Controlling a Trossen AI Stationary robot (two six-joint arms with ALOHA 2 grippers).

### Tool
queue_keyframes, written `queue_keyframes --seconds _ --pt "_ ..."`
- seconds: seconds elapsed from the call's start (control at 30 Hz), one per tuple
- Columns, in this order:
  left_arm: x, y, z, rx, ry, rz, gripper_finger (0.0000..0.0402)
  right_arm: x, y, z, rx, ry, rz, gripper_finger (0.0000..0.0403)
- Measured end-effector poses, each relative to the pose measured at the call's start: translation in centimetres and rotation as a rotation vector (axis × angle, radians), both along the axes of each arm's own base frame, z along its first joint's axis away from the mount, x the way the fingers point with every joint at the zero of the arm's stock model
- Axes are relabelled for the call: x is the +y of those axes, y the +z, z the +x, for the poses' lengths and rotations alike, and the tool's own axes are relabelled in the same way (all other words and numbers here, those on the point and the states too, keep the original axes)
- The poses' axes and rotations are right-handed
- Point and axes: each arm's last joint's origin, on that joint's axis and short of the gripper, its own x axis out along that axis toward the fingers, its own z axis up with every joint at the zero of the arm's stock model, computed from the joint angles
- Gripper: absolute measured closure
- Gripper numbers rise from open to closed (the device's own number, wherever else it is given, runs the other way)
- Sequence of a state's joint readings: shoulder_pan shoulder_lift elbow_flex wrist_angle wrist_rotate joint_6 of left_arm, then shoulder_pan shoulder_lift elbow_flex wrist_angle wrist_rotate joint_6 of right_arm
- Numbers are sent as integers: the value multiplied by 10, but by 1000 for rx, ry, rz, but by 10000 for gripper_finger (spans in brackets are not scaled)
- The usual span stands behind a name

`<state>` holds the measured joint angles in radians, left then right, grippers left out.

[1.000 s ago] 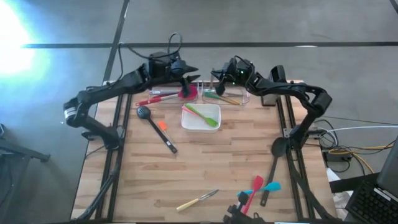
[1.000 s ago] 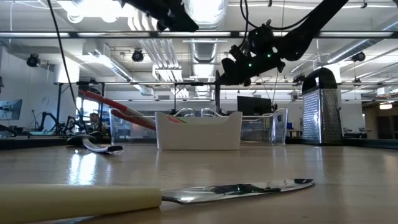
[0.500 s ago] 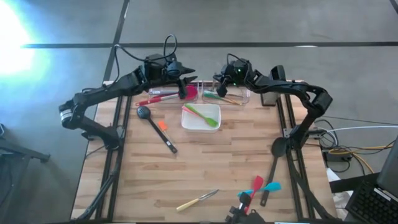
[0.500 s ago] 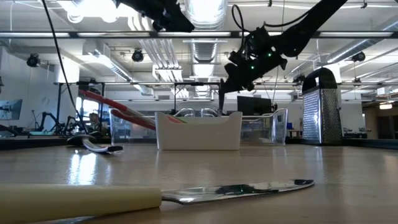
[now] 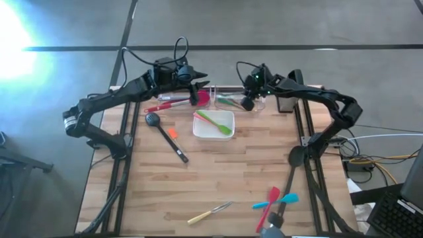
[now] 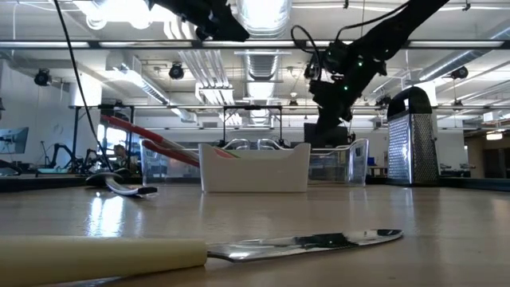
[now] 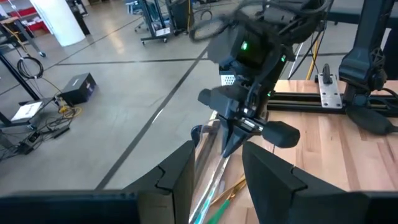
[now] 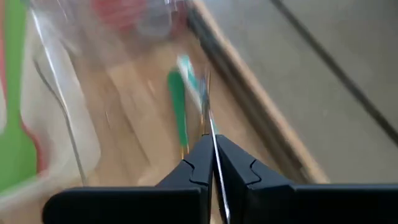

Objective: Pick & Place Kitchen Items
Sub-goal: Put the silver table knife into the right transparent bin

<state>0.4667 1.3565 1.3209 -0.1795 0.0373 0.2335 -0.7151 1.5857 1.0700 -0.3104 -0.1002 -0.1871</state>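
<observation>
Nearest, the cream-handled knife (image 5: 210, 213) lies at the table's front edge; farther off, over the clear bin (image 8: 62, 124), the right gripper (image 5: 248, 102) is pinched together on a slim silvery utensil (image 8: 210, 124). It looks light, stiff and slippery, so best nipped mid-handle; the left gripper (image 5: 195, 90) hovers alongside, fingers apart.

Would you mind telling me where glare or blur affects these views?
High view: white glare washes out the top-left corner. Low view: the knife nearest the lens is soft, ceiling lights blown out. Right wrist view: the clear bin and its contents are smeared.
</observation>
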Motion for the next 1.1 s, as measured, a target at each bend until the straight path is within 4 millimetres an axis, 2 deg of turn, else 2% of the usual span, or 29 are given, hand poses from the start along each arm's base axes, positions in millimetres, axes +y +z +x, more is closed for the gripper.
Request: queue_keyframes --seconds 0.17,0.5,0.7,0.93,1.1 --pt "-2 0 1 -4 -6 -10 264 -2 -5 -4 44 -30 8 395" --pt "-6 0 3 -11 -23 -26 264 -13 -40 -7 154 -67 98 395" --pt "-6 0 3 -11 -23 -26 264 -14 -53 -9 217 -79 154 395" --pt "-6 0 3 -12 -24 -28 264 -15 -56 -9 212 -104 173 393" --pt "-6 0 3 -12 -24 -28 264 -15 -55 -9 210 -105 171 359"
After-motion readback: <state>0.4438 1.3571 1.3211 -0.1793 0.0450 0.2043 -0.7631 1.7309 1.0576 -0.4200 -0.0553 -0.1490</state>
